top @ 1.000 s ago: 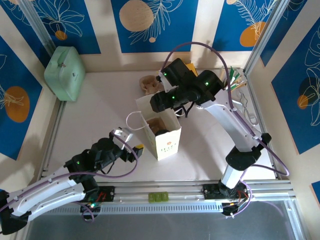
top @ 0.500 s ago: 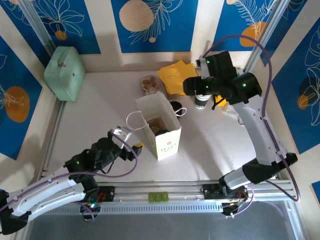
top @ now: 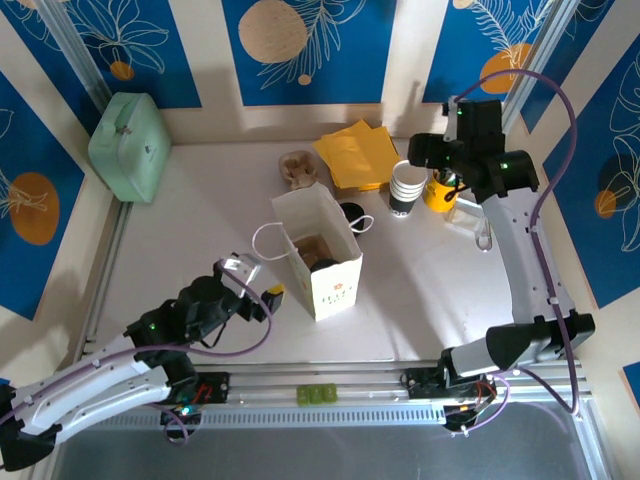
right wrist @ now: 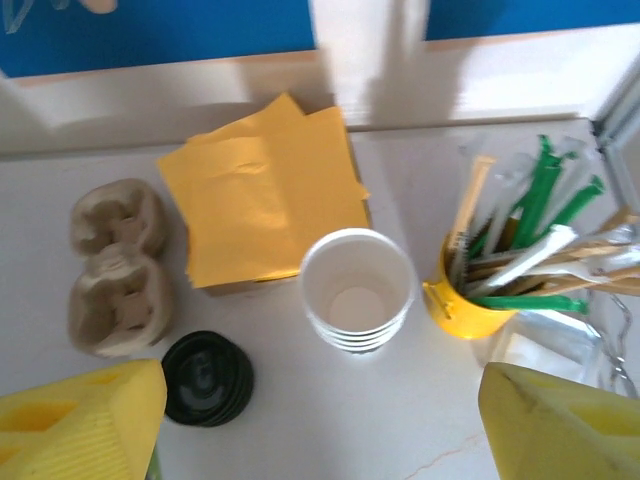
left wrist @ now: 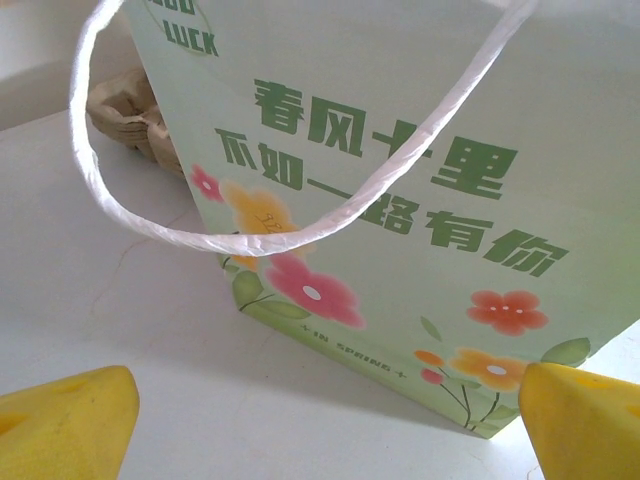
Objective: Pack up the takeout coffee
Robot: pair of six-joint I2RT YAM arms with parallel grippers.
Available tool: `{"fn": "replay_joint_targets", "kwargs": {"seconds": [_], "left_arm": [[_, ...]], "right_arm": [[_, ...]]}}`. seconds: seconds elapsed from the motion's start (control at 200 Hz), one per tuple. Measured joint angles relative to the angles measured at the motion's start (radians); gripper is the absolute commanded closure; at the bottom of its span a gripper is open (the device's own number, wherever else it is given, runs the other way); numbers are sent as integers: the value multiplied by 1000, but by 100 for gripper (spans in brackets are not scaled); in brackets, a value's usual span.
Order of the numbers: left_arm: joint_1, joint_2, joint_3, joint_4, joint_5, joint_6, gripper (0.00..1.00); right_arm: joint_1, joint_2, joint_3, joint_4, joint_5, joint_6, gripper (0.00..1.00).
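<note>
A light-green paper bag (top: 330, 275) printed with flowers stands open mid-table. Inside it a black round lid (top: 324, 265) shows beside a brown cardboard piece; I take it for the takeout coffee, its side hidden by the bag walls. My left gripper (top: 262, 283) is open just left of the bag, facing its printed side (left wrist: 400, 150) and white handle (left wrist: 250, 235), with nothing between its yellow fingertips (left wrist: 65, 425). My right gripper (top: 420, 152) hangs open and empty at the far right, above the stack of white-rimmed cups (right wrist: 357, 290).
Yellow napkins (top: 352, 155), a brown cup carrier (top: 297, 168), a stack of black lids (top: 350, 213), the cup stack (top: 405, 187) and a yellow cup of straws and sticks (top: 440, 190) crowd the back right. A mint-green case (top: 130, 145) sits back left.
My right arm has swung from over the bag's mouth back to the far right, above the cup stack, its jaws widening. The left arm and the bag have stayed put.
</note>
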Motion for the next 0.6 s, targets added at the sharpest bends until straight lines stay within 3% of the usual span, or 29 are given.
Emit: {"fn": "replay_joint_targets", "kwargs": {"seconds": [0.275,0.6], "left_arm": [[0,-45,0,-10,0,-2,2],[0,-60,-4,-14,0,-7,2]], "right_arm": [[-216,13,-101,49,-126,77,20],[-282,100,-176,121,-164,106,27]]}}
